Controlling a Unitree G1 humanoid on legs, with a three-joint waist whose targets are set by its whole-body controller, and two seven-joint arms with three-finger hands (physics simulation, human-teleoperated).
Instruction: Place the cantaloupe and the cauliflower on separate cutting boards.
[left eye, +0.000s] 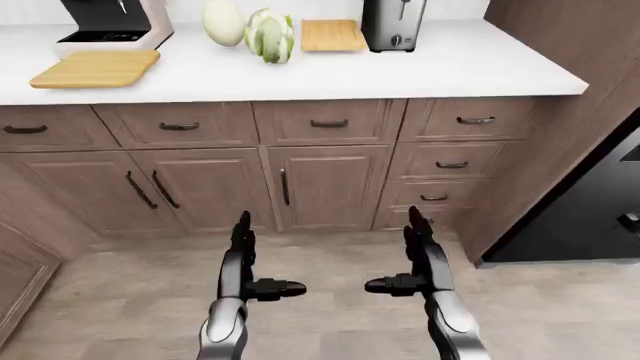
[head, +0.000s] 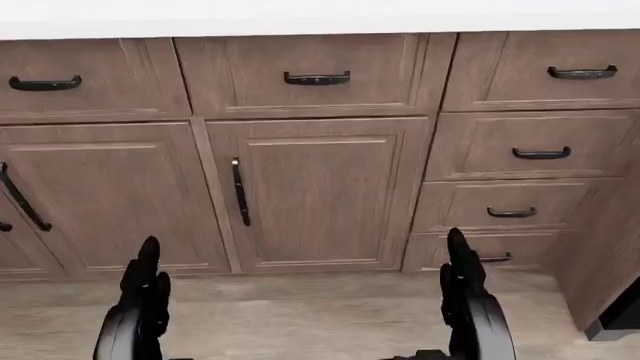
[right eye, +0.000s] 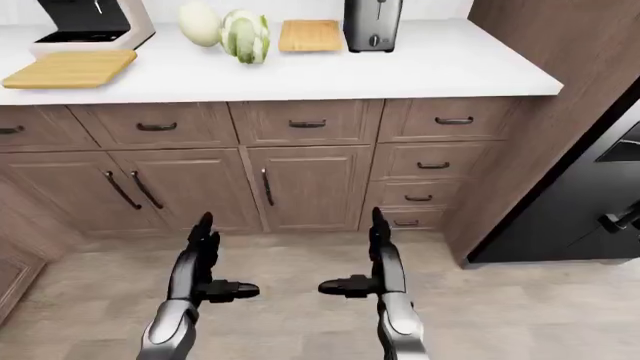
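White counter (left eye: 440, 67) over wood cabinets (left eye: 325, 187) bore two bare cutting boards, one (left eye: 96, 67) at the left edge, one (left eye: 332, 35) beside the toaster (left eye: 392, 22), with cantaloupe (left eye: 224, 21) touching cauliflower (left eye: 269, 35) between them; left hand (left eye: 250, 264) and right hand (left eye: 412, 262), well short, hung open and empty, presumably readied for approach.

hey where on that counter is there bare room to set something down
Widest bare patch: the countertop right of the toaster. Another strip runs along its near edge. It is crowded between the coffee machine and toaster, where cantaloupe, cauliflower and small cutting board sit.
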